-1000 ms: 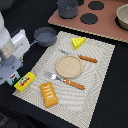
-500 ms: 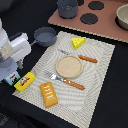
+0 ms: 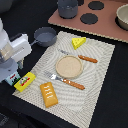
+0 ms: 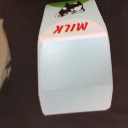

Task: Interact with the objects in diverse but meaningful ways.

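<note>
The small white carton (image 4: 72, 65) fills the wrist view, with "MILK" in red on it. In the exterior view the carton (image 3: 12, 78) stands on the dark table at the left, just under my gripper (image 3: 13, 71). The fingers are open. Beside the carton lies the yellow red-labelled box (image 3: 25, 81) at the mat's corner. On the mat are the orange-brown bread block (image 3: 49, 94) and the yellow cheese wedge (image 3: 78, 42). The grey saucepan (image 3: 45, 36) sits at the mat's far corner.
A round tan plate (image 3: 68, 66) sits mid-mat, with an orange-handled fork (image 3: 66, 82) and knife (image 3: 81, 57) on either side. A toy stove (image 3: 107, 30) with black burners, a grey pot (image 3: 67, 8) and a bowl (image 3: 122, 15) stands behind.
</note>
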